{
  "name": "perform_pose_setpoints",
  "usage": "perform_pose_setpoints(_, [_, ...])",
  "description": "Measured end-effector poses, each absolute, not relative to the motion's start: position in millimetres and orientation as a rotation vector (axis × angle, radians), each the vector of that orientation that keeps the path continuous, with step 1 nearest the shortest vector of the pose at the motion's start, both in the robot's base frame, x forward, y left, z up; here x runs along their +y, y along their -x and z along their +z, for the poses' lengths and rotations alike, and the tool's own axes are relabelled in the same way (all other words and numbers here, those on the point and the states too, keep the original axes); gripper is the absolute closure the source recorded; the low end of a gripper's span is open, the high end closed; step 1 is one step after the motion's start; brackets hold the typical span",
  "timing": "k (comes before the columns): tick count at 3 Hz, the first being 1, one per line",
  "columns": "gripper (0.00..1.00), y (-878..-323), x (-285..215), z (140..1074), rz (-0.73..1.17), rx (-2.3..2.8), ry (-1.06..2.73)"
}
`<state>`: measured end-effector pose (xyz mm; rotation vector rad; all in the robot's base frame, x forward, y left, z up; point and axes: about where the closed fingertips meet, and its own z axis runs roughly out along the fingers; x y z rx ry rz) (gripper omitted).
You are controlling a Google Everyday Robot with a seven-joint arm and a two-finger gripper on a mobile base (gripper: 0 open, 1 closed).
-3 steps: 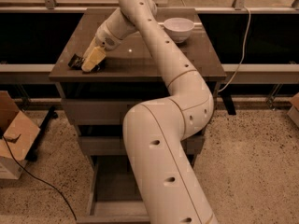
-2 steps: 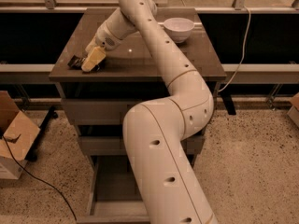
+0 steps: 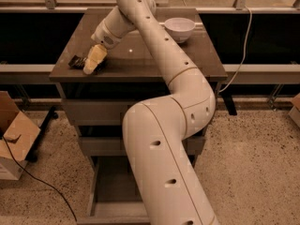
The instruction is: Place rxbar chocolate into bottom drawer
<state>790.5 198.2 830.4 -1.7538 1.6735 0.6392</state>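
The rxbar chocolate (image 3: pixel 76 61) is a small dark bar lying at the front left corner of the cabinet top. My gripper (image 3: pixel 92 63) is down on the cabinet top right at the bar, covering its right part, with the arm reaching in from the lower right. The bottom drawer (image 3: pixel 111 185) is pulled open at floor level below, showing its grey floor; my arm hides its right half.
A white bowl (image 3: pixel 179 28) stands at the back right of the cabinet top (image 3: pixel 140 62). The two upper drawers (image 3: pixel 93 111) are closed. A cardboard box (image 3: pixel 11 142) and a black cable (image 3: pixel 42 184) lie on the floor at left.
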Motion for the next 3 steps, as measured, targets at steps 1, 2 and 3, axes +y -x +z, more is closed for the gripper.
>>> perform_pose_setpoints(1, [0.00, -789.6, 196.6, 832.3, 0.633, 1.705, 1.739])
perform_pose_setpoints(2, [0.00, -787.3, 195.6, 829.3, 0.640, 1.731, 1.733])
perform_pose_setpoints(3, [0.27, -782.4, 197.0, 824.5, 0.644, 1.747, 1.748])
